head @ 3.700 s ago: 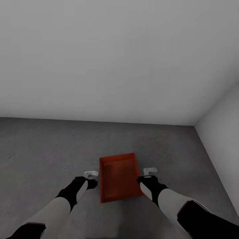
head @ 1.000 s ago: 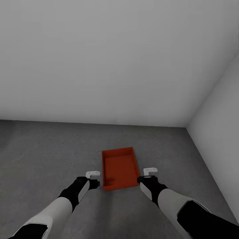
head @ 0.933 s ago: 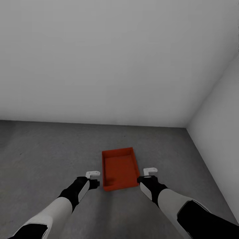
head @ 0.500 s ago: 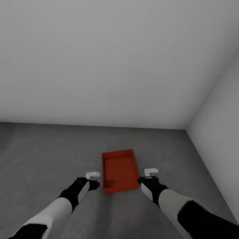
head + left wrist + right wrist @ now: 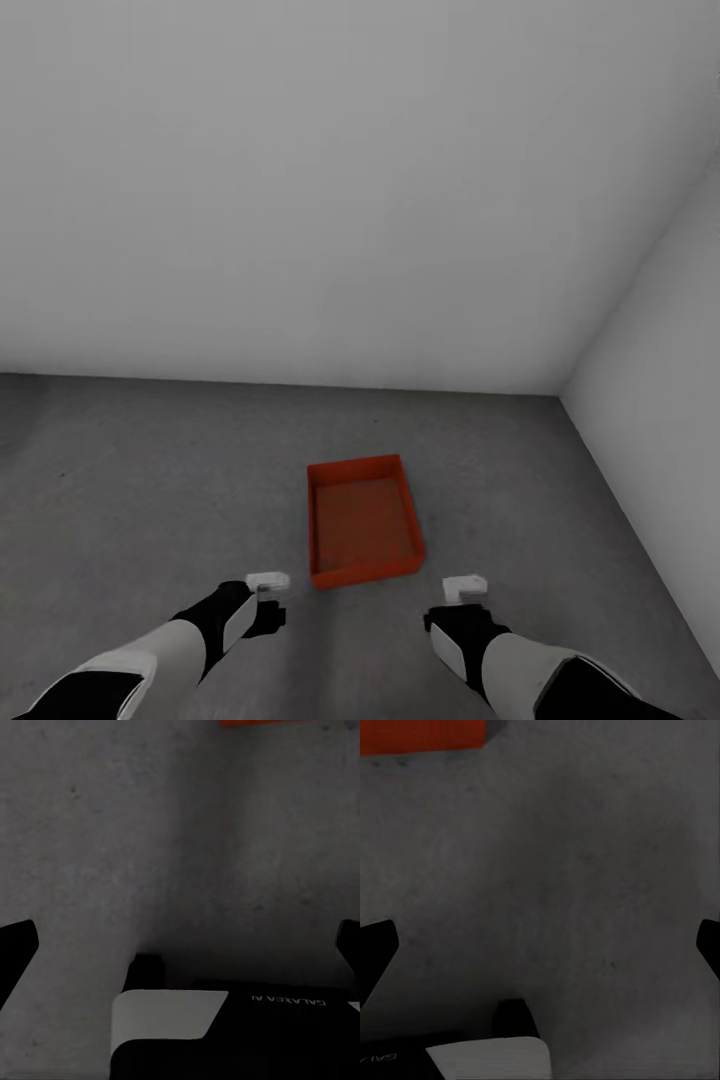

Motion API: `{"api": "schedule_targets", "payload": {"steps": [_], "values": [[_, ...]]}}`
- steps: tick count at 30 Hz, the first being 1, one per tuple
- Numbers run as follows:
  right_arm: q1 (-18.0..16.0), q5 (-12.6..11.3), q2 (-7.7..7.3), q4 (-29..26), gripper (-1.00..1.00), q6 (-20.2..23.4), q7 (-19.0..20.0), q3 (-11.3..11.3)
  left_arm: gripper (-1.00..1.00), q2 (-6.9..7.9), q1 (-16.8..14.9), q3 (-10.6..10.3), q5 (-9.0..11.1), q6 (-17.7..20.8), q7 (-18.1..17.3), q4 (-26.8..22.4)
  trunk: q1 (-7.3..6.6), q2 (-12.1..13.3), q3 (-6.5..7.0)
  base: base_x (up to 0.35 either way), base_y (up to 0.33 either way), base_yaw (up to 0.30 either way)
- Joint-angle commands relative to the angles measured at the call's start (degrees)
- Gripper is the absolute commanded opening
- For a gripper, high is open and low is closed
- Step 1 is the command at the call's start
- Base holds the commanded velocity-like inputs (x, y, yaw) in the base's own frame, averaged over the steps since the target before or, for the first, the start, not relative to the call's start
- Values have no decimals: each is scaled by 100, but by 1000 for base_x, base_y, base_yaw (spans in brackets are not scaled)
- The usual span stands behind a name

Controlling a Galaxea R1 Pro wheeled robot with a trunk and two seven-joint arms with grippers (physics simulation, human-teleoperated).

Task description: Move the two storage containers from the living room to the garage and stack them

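Both tools have pulled back from the container (image 5: 362,520), spread wide and empty.

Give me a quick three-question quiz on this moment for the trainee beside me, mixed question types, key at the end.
1. True or false: the orange bin sits on the grey concrete floor with neither gripper touching it.
2. Multiple choice: the fingers of the left gripper and right gripper are A) shut on the bin, B) spread wide with nothing between them, C) shut on a second bin.
3. Fill in: the bin sits nearer the wall on the robot's ____ side.

Key: 1 true; 2 B, both wrist views show fingertips far apart over bare floor; 3 right.
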Motion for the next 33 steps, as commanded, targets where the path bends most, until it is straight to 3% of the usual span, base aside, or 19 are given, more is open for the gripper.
{"api": "schedule_targets", "payload": {"steps": [1, 6, 13, 18, 21, 24, 28, 33], "values": [[66, -16, 5, 10, 100, 36, -15, 51, 100, 9, -1, -16, 67, -130, 33, 132, 0, -4, -4, 0, 0, 0], [439, -7, -2, 15, 100, 48, -19, 51, 100, 39, 10, -14, 82, -467, 39, 483, 0, -4, -2, 0, 0, 0], [1308, 70, -31, 15, 100, -9, -18, 51, 100, 172, 104, -11, 93, -558, 35, 537, 0, -4, -2, 0, 0, 0], [1704, 184, -17, 15, 100, -15, -21, 51, 100, 208, 184, -8, 110, -568, 34, 539, 0, -4, -2, 0, 0, 0], [1793, 205, -6, 15, 100, -78, -16, 51, 100, 211, 440, -10, 112, -573, 34, 539, 0, -4, -2, 0, 0, 0], [1869, 196, 3, 19, 100, -411, -11, 51, 100, 211, 674, -7, 116, -577, 33, 539, 0, -4, -1, 0, 0, 0], [2323, 190, 7, 23, 100, -980, -8, 51, 100, 211, 1024, -3, 114, -588, 33, 539, 0, -4, 20, 0, 0, 0], [2482, 194, 16, 24, 100, -1111, -5, 51, 100, 211, 1368, -2, 119, -1020, 33, 539, 0, -4, 61, 0, 0, 0]]}}
